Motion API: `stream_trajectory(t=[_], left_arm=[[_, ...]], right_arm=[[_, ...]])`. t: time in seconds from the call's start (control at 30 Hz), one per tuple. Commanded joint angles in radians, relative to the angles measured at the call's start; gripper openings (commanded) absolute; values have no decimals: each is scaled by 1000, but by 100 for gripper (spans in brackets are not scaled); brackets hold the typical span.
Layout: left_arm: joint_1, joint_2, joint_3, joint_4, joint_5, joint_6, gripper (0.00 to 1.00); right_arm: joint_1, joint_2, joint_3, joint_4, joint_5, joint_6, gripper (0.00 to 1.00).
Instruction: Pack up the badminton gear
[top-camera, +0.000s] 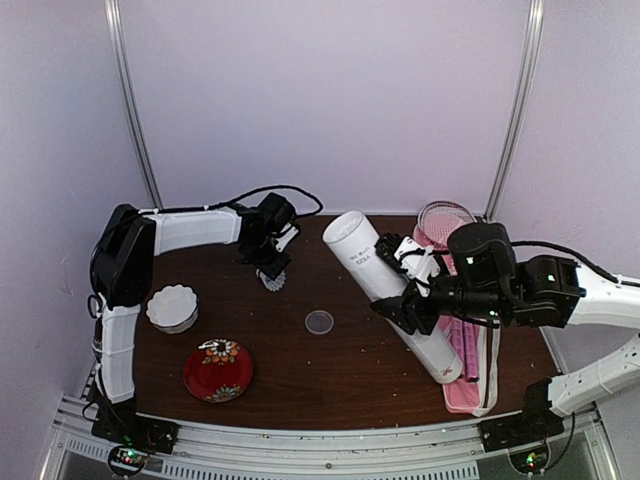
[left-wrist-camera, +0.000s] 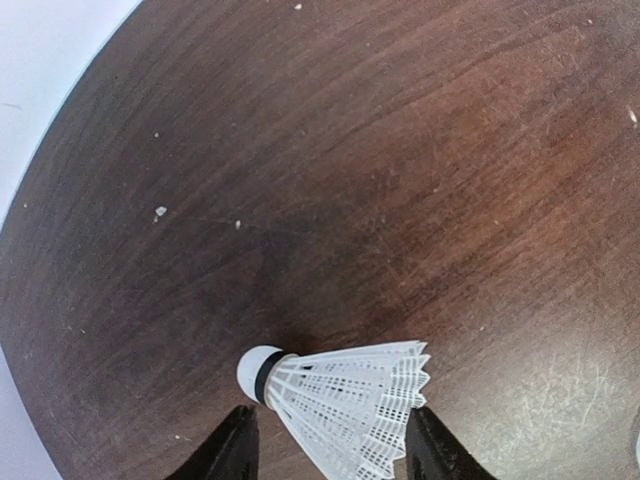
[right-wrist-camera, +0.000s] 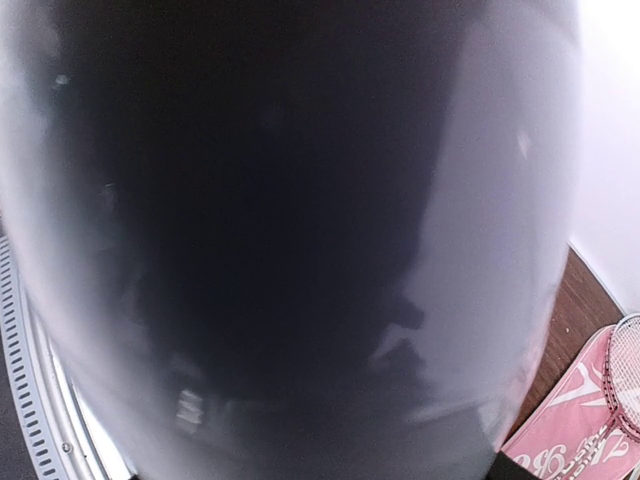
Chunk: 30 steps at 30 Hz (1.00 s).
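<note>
Shuttlecock (left-wrist-camera: 345, 410) lies on its side left of centre on the bench (top-camera: 300, 370), between my spread left fingers (left-wrist-camera: 235, 450), not yet pinched. My right fingers (top-camera: 402, 312) clamp the long white tube (top-camera: 365, 262), tilted over the bench. Racquets (top-camera: 443, 222) lie on the pink bag (top-camera: 465, 395) at right, so I judge this shuttlecock, the tube and the round cap (top-camera: 319, 321) remain.

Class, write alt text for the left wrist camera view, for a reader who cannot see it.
A white plastic shuttlecock lies on its side on a dark wooden table, cork tip toward the picture's left, between the left gripper's two dark fingertips, which stand apart.
</note>
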Motion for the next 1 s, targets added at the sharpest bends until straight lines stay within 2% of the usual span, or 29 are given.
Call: stream_trajectory(t=[0.0,0.17,0.37,0.53,0.6,0.7,0.97], left_arm=[[-4,17,-7,4,-63,32,46],[-11,40,17,3,-152,69,36],[-10,75,54,3,-166,88,27],[-11,51,40,3,-196,70,6],[-10,12,19,2,-197,58,0],[-10,-88,-21,-13,-173,17,0],[-10,-439,-105,-10,87,-51,0]], right_arm=[[6,6,5,37,12,-1,58],[5,14,15,31,11,-1,58],[5,9,15,27,15,2,58],[6,-1,17,17,21,5,58],[6,-8,11,17,25,6,58],[5,-19,-8,24,26,6,58],[7,-49,-52,31,32,-46,57]])
